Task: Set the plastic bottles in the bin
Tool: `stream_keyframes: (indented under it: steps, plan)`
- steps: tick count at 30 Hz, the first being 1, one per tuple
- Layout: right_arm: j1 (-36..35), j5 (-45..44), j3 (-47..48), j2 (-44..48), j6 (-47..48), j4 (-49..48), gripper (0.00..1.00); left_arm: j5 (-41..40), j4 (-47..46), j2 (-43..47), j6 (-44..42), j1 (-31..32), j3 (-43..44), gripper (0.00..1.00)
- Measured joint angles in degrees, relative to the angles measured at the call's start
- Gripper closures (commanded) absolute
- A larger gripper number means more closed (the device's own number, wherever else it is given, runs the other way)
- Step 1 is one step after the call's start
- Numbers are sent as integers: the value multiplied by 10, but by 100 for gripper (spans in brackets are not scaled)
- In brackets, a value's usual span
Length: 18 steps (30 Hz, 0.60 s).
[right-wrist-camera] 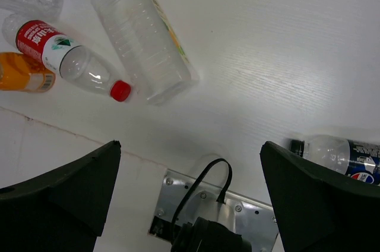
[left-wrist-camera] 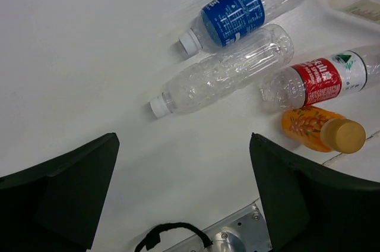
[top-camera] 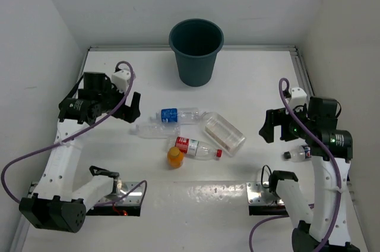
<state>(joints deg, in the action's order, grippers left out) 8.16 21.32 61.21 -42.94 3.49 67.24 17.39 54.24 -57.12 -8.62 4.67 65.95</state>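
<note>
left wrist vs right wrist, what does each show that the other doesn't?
Left wrist only: the blue-label bottle and the unlabelled clear bottle with their white caps; right wrist catches only slivers at its top-left corner. Right wrist only: the black-capped bottle at its right edge, and the red cap of the red-label bottle. Both: red-label bottle, orange bottle, squarish clear bottle (just a corner in left wrist).

You can read no wording. The red-label bottle [left-wrist-camera: 323, 79], at right in the left wrist view, shows white characters and a green triangle mark; the blue-label bottle [left-wrist-camera: 233, 14], upper centre, shows white print — both too small to read.
</note>
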Motion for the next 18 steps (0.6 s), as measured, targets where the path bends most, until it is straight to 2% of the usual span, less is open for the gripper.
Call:
stream_keyframes:
  steps: [6, 12, 18]
  plan:
    - [0, 2, 0, -12, 3, 5, 0, -6, -3, -54, -41, 52, 19, 1]
    - [0, -2, 0, -42, 12, 10, 0, -57, -24, -202, -64, 167, 126, 1]
    - [0, -15, 0, -61, 21, 12, 0, -124, -57, -338, -78, 278, 161, 5]
